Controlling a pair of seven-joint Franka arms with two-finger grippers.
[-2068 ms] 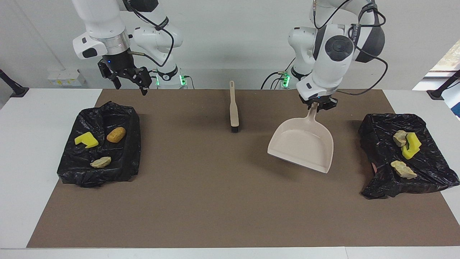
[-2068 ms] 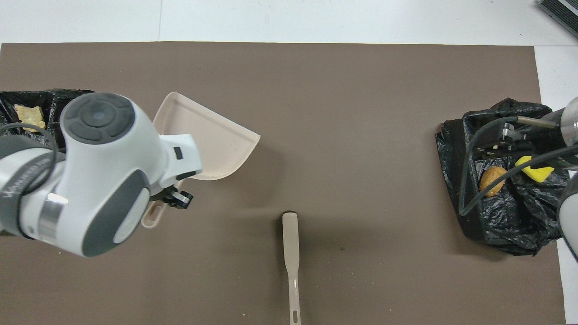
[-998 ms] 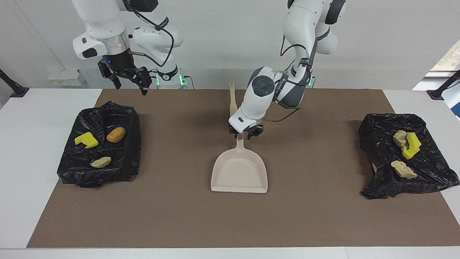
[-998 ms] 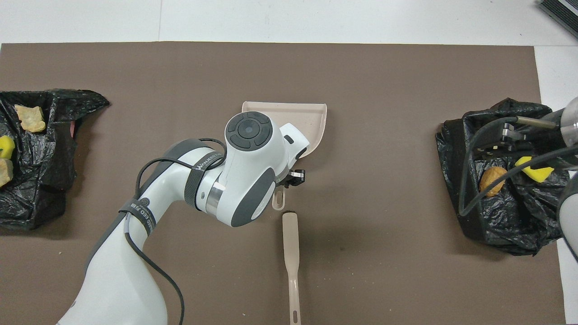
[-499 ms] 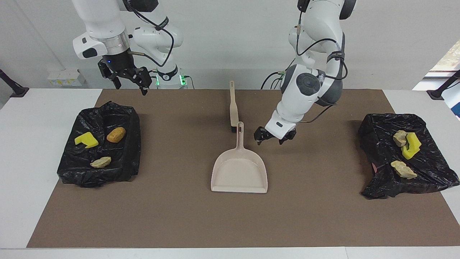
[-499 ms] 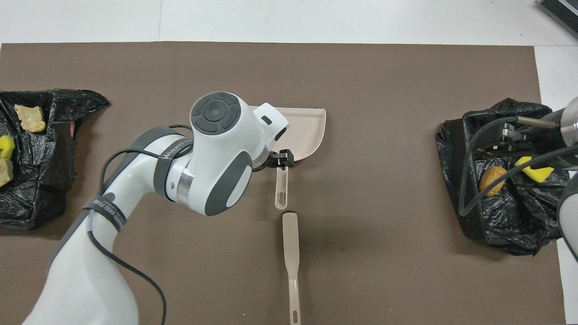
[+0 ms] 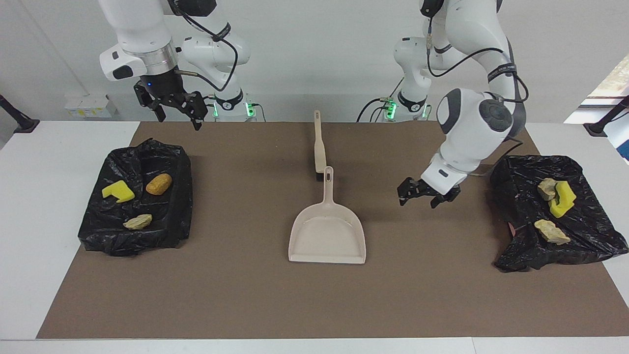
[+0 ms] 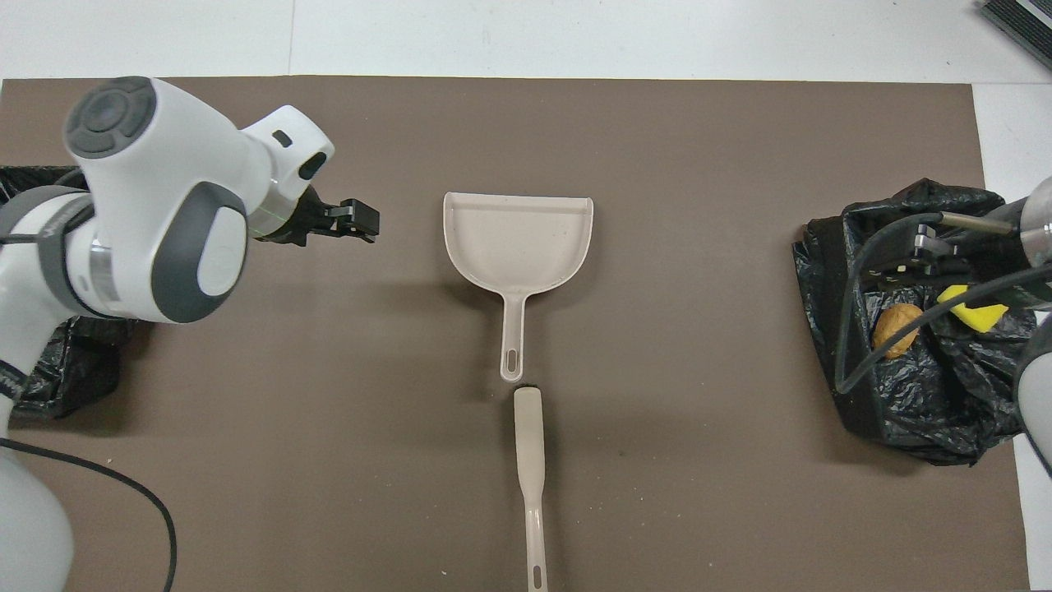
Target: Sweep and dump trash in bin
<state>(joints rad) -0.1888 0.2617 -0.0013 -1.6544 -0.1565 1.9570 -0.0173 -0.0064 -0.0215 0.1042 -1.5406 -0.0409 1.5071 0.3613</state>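
The dustpan (image 7: 328, 238) is seen lying flat on the brown mat (image 7: 245, 295) at the middle of the counter (image 7: 29, 196), its handle pointed toward the robots and its mouth turned away from them. The brush (image 7: 319, 142) is laid in line with it, nearer to the robots, with its black bristle end just beside the tip of the dustpan's handle. The left end effector (image 7: 425, 194) is held over bare mat between the dustpan and the black bag at the left arm's end (image 7: 580, 246); its fingers are spread apart and nothing is gripped. The right end effector (image 7: 178, 110) is held high over the edge of the black bag at the right arm's end (image 7: 123, 236), fingers likewise apart and empty. The trash is found in the two bags: a yellow sponge bit (image 7: 118, 191), a golden-brown piece (image 7: 158, 184) and a beige lump (image 7: 138, 222) are resting in the bag at the right arm's end, while two beige lumps (image 7: 551, 232) and a yellow sponge piece (image 7: 563, 199) are lying in the bag at the left arm's end. In the overhead view much of that bag is covered by the left arm.
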